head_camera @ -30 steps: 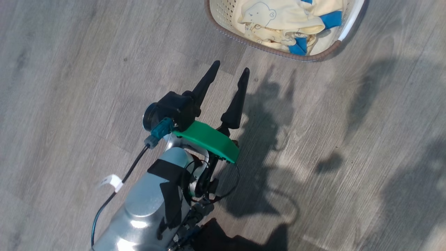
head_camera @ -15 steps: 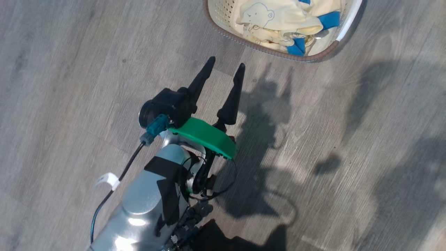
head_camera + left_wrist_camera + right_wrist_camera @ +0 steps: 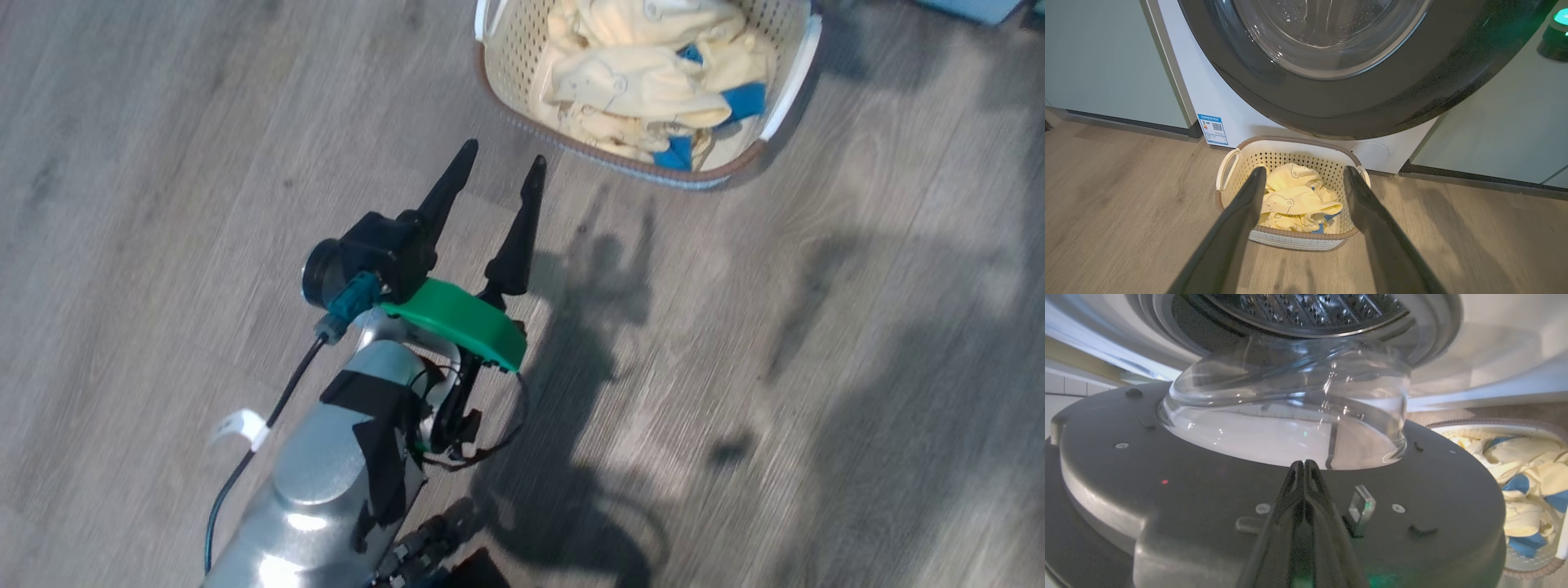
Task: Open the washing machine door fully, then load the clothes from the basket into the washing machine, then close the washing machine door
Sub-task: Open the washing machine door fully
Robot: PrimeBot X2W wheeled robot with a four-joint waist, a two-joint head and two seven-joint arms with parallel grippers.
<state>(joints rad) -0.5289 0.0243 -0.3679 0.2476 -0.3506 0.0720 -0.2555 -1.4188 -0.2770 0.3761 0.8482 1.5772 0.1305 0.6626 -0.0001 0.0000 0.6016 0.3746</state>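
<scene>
1. Grey wood-grain floor (image 3: 163, 204) spread out beneath the robot in the head view, crossed by the dark shadow (image 3: 588, 343) of its arm.
2. The basket (image 3: 510, 57) stood on that floor at the top of the head view. In the left wrist view it sat just in front of the washing machine (image 3: 1233, 102), close to the white base.
3. The clothes (image 3: 637, 77) lay heaped inside the basket. They were cream-yellow pieces with faint bear prints, and a blue piece (image 3: 743, 100) showed among them.
4. The left gripper (image 3: 503, 153) hung over the floor short of the basket. Its two dark fingers were spread wide apart, pointed toward the basket, with nothing between them.
5. The washing machine door (image 3: 1167, 486) stood swung out from the opening. The right wrist view showed its dark inner face and bulging glass bowl (image 3: 1290, 416), with the steel drum (image 3: 1306, 310) and grey gasket (image 3: 1433, 330) beyond.
6. In the left wrist view the door's glossy black rim loomed above the basket.
7. The right gripper (image 3: 1303, 463) had its fingers pressed together, gripping nothing. Its tips lay at the edge of the glass bowl, over the door's inner face; whether they touched it could not be told.
8. A blue label sticker (image 3: 1211, 129) sat low on the machine's front, and pale green cabinet panels (image 3: 1106, 61) flanked the machine on both sides.
</scene>
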